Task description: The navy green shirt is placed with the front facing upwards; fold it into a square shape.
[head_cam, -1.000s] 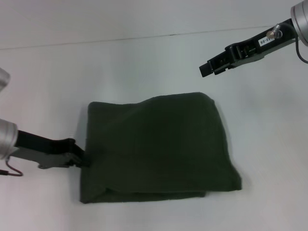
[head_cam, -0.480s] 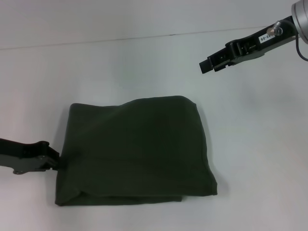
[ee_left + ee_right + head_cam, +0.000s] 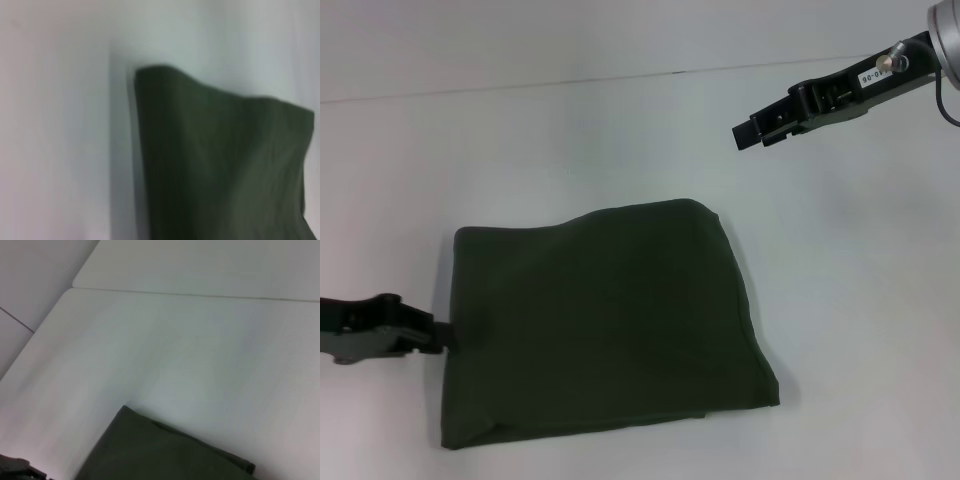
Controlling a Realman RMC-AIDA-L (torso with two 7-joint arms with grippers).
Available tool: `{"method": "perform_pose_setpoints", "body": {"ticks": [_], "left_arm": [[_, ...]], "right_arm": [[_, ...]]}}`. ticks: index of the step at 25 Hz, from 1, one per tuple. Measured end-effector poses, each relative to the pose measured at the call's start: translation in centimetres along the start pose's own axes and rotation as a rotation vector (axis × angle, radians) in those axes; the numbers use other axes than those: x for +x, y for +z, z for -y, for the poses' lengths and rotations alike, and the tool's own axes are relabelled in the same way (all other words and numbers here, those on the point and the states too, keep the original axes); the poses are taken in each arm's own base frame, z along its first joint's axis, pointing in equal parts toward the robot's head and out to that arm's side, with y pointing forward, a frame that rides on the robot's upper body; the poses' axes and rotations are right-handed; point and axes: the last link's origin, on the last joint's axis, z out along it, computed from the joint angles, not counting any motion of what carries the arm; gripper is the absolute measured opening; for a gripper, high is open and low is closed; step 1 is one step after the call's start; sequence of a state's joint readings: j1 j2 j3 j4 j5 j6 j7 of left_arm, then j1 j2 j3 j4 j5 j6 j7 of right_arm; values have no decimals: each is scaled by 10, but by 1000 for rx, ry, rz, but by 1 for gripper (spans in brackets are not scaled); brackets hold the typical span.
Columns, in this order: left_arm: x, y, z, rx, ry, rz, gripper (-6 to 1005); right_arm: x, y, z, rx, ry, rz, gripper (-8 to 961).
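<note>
Olive cotton, the navy green shirt (image 3: 605, 325) lies folded into a rough square on the white table (image 3: 620, 130), plain side up. Left gripper (image 3: 438, 336) pinches its left edge; whether the raised right gripper (image 3: 745, 135) is parted, I cannot tell. Best to pull low and evenly so the layers stay stacked.

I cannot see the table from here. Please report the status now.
Left gripper at the left edge of the dark olive-green cotton shirt. Right gripper raised at far right, off the cloth. Shirt folded into a rough square, flat on the white table. Nothing in the way.
</note>
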State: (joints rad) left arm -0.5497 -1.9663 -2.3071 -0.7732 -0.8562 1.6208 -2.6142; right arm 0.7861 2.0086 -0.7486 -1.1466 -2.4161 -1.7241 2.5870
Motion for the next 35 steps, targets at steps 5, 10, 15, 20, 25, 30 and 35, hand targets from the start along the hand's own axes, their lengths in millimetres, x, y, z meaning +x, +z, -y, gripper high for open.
{"method": "perform_pose_setpoints", "body": {"ticks": [5,10,15,20,25,30,35], "left_arm": [[-1,-17,7,-1,-17,-74,202],[2,-27,7,11,29,-116,299],[5,-28,-6,-65,179,-184,558],[-13,-20,-29,-220,564,-300,664],[-36,-11,-23,-262,733,-401,668],[-70,2,-10,-281,897,-494,670],[-112,26,7,-321,914,-534,671]], "right_arm": [[0,-1,1,1,2,1,484],[0,-1,1,1,-2,1,484],[1,-2,1,-38,-109,71,485],[23,4,4,-100,-413,299,484],[59,17,15,-110,-671,615,508],[83,23,11,-199,-680,714,538],[142,55,4,-308,-697,520,691]]}}
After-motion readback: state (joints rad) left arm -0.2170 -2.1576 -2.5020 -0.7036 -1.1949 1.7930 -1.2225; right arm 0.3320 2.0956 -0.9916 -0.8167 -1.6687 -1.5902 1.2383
